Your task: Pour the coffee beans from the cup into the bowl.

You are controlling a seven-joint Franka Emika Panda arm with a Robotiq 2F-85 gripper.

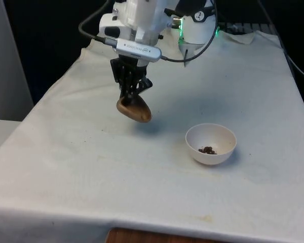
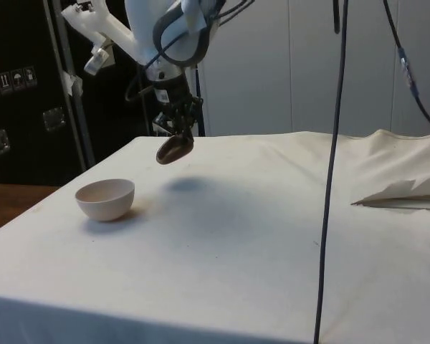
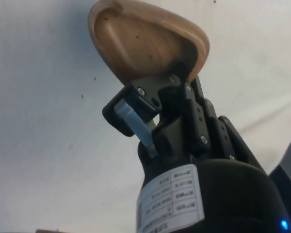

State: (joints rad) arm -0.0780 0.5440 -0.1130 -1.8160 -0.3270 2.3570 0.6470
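Observation:
A small wooden cup hangs tilted above the cloth, held at its rim by my black gripper. In the wrist view the wooden cup shows a bare inside with no beans, and the gripper is shut on its rim. The side view has the cup in the air just below the gripper. A white bowl stands on the table to the front view's right of the cup, with a few dark coffee beans in its bottom. In the side view the bowl sits lower and nearer the table's edge.
The white cloth covers the table and lies rumpled at the far corner. A black cable hangs down through the side view. A folded ridge of cloth lies at that view's right.

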